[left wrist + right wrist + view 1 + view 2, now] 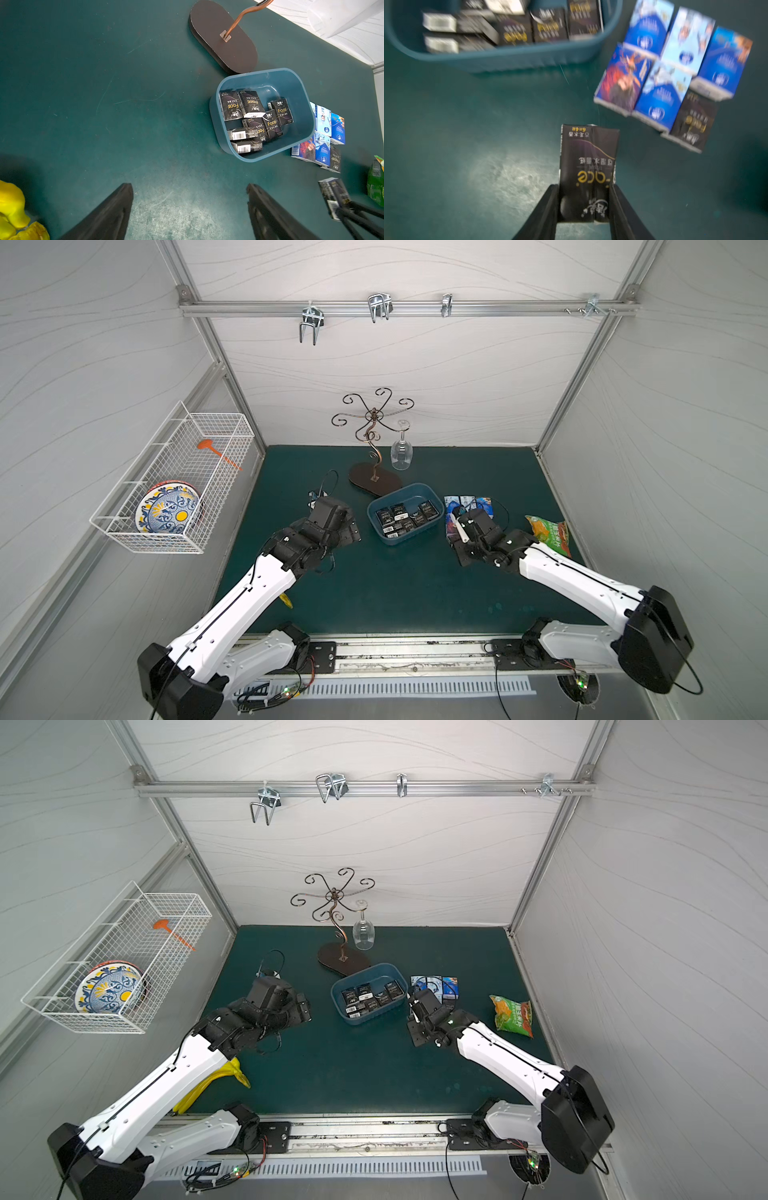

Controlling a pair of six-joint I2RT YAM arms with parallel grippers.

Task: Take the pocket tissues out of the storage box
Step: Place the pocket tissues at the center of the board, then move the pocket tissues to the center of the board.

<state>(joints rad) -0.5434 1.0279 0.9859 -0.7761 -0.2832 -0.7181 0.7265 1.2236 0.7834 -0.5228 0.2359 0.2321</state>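
Right gripper (584, 193) clamps a flat black tissue pack (588, 158); dropped askew, it could scatter the blue packs (484, 506) right of frame centre. Left gripper (189, 185) gapes empty.

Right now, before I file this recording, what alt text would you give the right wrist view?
The right gripper clamps a black tissue pack by one end over the green mat. Ahead sits the blue storage box with more black packs inside. Beside it, six packs lie in two rows on the mat, five blue and one black.
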